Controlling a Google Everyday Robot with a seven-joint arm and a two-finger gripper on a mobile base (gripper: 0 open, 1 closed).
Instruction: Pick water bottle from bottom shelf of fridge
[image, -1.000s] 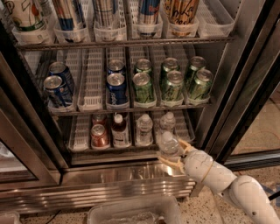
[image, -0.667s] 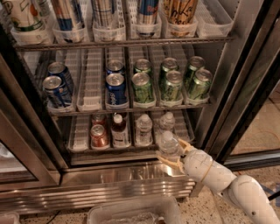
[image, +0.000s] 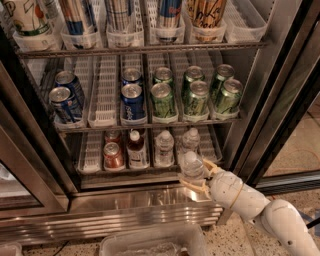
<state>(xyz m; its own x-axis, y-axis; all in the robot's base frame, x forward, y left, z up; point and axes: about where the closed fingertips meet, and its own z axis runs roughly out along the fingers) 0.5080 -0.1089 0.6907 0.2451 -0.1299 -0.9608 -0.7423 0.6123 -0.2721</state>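
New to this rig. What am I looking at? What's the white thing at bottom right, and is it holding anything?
There is one camera view, looking down into an open drinks fridge. Where the camera is mounted can't be told. The white jointed thing is the robot's arm, ending in a two-finger gripper. Its tan fingers sit on either side of a clear water bottle at the front of the bottom shelf, apparently gripping it. That shelf also holds two red cans, a dark-liquid bottle and two more clear bottles. The rack above holds blue cans and green cans.
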